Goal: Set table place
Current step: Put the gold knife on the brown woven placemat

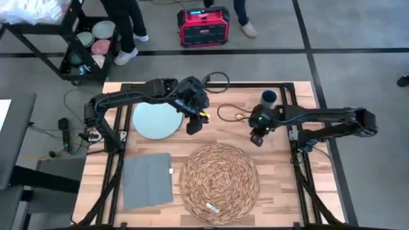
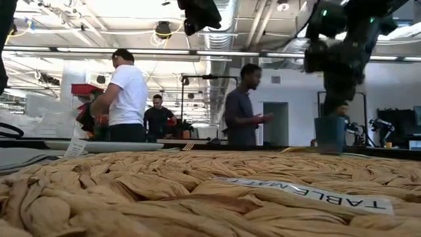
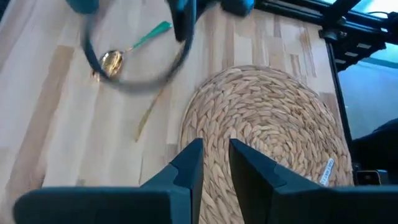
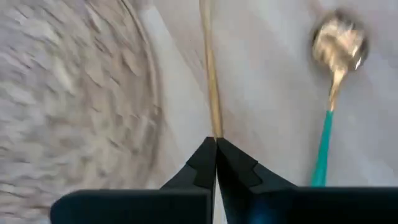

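Mat [image 1: 220, 183] lies flat on the worktop [image 1: 281, 172], bare, w/ a label strip on its weave. All places below are relative to the mat.

Right gripper [image 1: 257, 138] hovers just beyond the mat's far-right edge. Its jaws are clenched, tips touching. In the right wrist view a thin gold stick [image 4: 210, 74] runs out from the tips [image 4: 216, 144], but whether it's pinched or just lying under them I can't tell. A teal-handled gold spoon [image 4: 333, 81] lies just beside it.

Left gripper [image 1: 194, 125] hangs over the worktop at the mat's far-left edge, jaws slightly parted, nothing between them. Plate [image 1: 156, 119] sits further out on that side; napkin [image 1: 147, 180] lies left of the mat; cup [image 1: 269, 98] stands well beyond it on the right.

Risks, as I judge them:
- Thin stick could slip or swing if the grip is off-centre, landing askew.
- Once tips are low, dragging could snag the weave and shift the mat.
- A cable loop lies by the spoon and might catch the jaws.
- Both arms meet near the mat's far edge, so a clash is possible.
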You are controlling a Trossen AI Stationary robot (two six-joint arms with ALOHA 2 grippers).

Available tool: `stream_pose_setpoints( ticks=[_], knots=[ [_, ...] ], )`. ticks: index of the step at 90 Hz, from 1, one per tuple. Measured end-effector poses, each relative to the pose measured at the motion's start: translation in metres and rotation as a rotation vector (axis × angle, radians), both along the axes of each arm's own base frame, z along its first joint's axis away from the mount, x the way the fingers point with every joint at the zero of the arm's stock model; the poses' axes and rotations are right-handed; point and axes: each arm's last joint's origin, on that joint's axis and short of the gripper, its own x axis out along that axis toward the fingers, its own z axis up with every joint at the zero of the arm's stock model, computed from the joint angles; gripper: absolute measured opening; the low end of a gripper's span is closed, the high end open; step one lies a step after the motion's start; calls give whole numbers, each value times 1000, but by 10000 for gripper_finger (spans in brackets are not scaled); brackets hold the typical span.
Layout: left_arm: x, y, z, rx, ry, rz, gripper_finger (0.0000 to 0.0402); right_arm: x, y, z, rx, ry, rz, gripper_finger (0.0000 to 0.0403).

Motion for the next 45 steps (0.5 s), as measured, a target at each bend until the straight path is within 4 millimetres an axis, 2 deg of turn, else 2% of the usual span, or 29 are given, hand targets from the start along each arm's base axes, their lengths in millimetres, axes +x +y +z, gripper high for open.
stream_pose_setpoints(
  ticks=[11, 18, 32, 45],
  knots=[
    [0, -4, 0, -21, 10, 16, 59, -2, 3, 19, -3, -85, 0, 1],
    [-1, -8, -1, -32, 34, 23, 58, -3, 5, 21, -8, -87, 8, 1],
    [-1, -18, -2, 20, 48, 26, 59, -1, 5, 2, -16, -9, 94, 8],
    [1, -25, -1, 51, 33, 12, 58, 8, 4, -21, 36, 86, 170, 61]
  ],
)
